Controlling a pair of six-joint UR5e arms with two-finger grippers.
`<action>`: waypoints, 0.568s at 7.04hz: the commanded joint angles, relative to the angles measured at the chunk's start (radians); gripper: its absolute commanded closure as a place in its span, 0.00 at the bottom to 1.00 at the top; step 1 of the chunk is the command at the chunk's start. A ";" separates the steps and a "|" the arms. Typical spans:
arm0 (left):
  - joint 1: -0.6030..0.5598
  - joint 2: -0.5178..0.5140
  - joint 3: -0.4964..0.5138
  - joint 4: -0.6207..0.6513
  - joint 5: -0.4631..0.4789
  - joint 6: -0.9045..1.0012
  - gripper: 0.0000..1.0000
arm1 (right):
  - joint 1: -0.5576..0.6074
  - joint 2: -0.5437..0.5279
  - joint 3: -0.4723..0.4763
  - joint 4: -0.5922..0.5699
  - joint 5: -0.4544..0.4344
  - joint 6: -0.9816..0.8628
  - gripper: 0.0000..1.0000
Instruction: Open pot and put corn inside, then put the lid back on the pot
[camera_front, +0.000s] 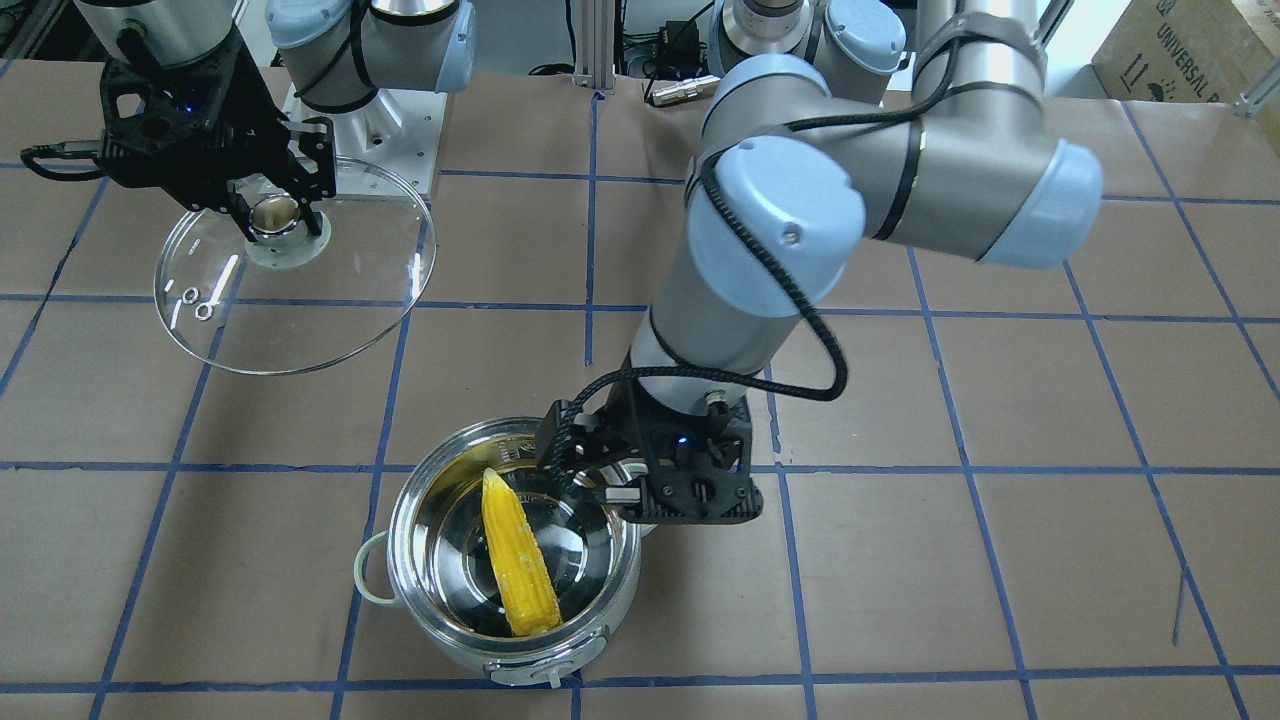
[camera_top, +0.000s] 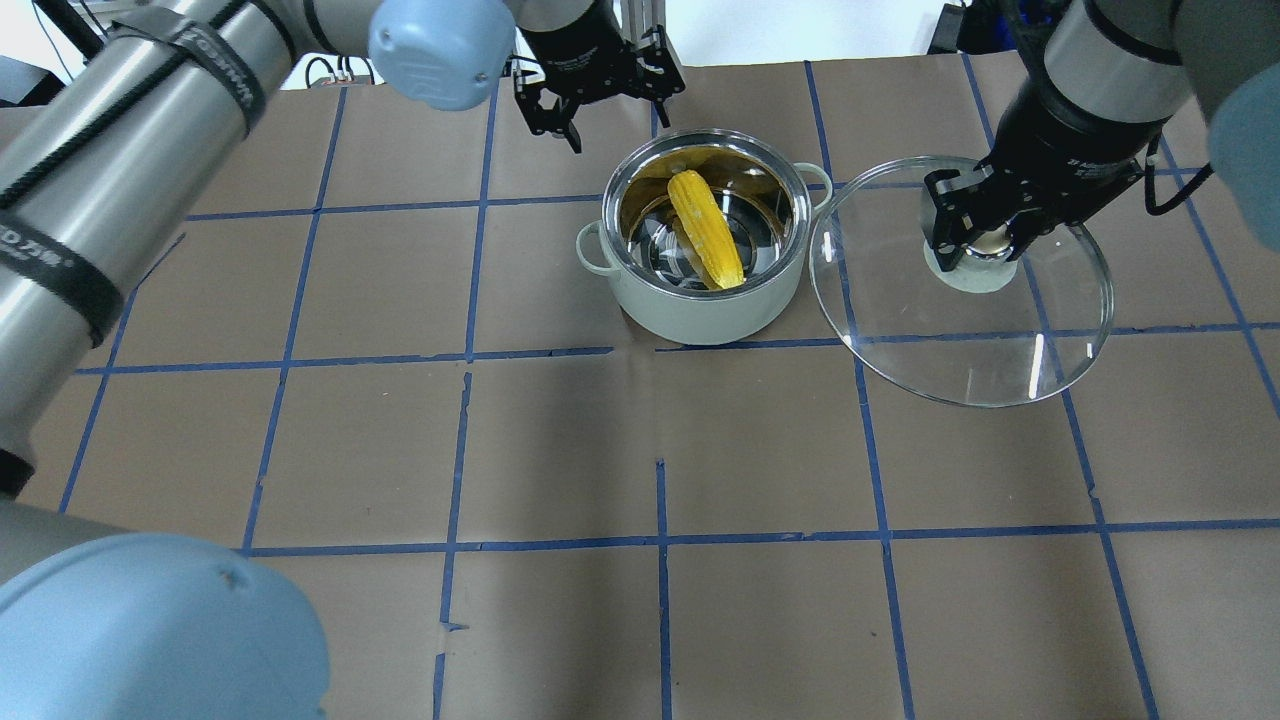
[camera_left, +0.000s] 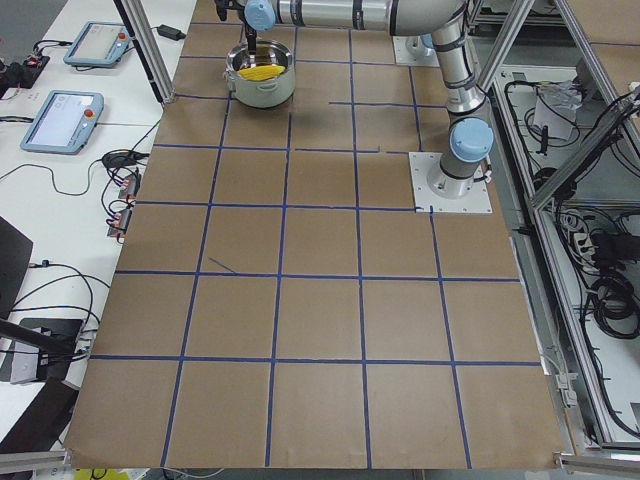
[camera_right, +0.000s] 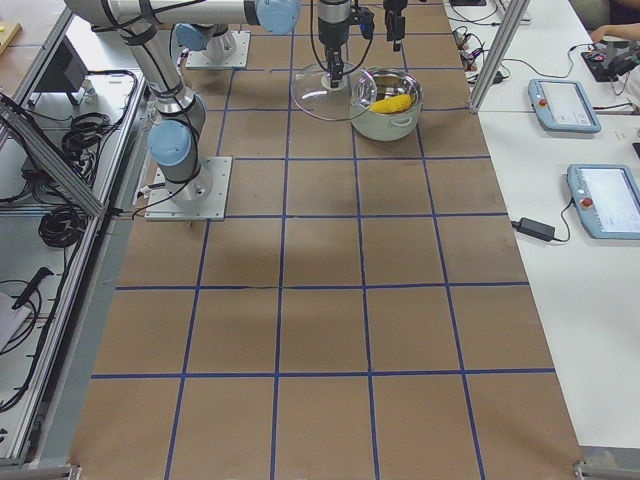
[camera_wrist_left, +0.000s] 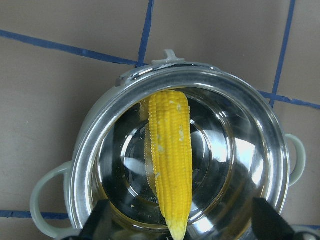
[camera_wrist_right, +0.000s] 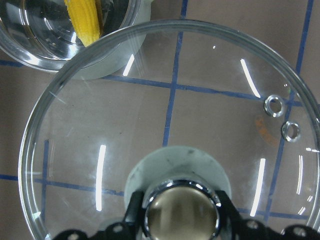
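The steel pot (camera_top: 690, 318) stands uncovered at the far middle of the table. The yellow corn (camera_top: 706, 230) lies slanted inside it, pointed end toward the near rim; it also shows in the front view (camera_front: 518, 565) and the left wrist view (camera_wrist_left: 172, 160). My left gripper (camera_top: 612, 118) is open and empty, above the far side of the pot. My right gripper (camera_top: 978, 245) is shut on the knob of the glass lid (camera_top: 970, 335) and holds the lid in the air just right of the pot. The right wrist view shows the lid (camera_wrist_right: 170, 100) and the pot's edge (camera_wrist_right: 115, 55).
The table is covered in brown paper with a blue tape grid (camera_top: 660, 540). The right arm's base plate (camera_front: 385, 140) lies behind the held lid. Tablets (camera_right: 565, 100) and cables sit on the side bench beyond the table's far edge.
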 joint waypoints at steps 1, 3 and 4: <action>0.152 0.113 -0.039 -0.238 0.039 0.275 0.00 | 0.072 0.061 -0.003 -0.093 -0.029 0.076 0.75; 0.205 0.223 -0.191 -0.246 0.133 0.315 0.00 | 0.194 0.184 -0.045 -0.211 -0.083 0.173 0.74; 0.207 0.281 -0.287 -0.222 0.133 0.314 0.00 | 0.243 0.264 -0.126 -0.213 -0.088 0.231 0.74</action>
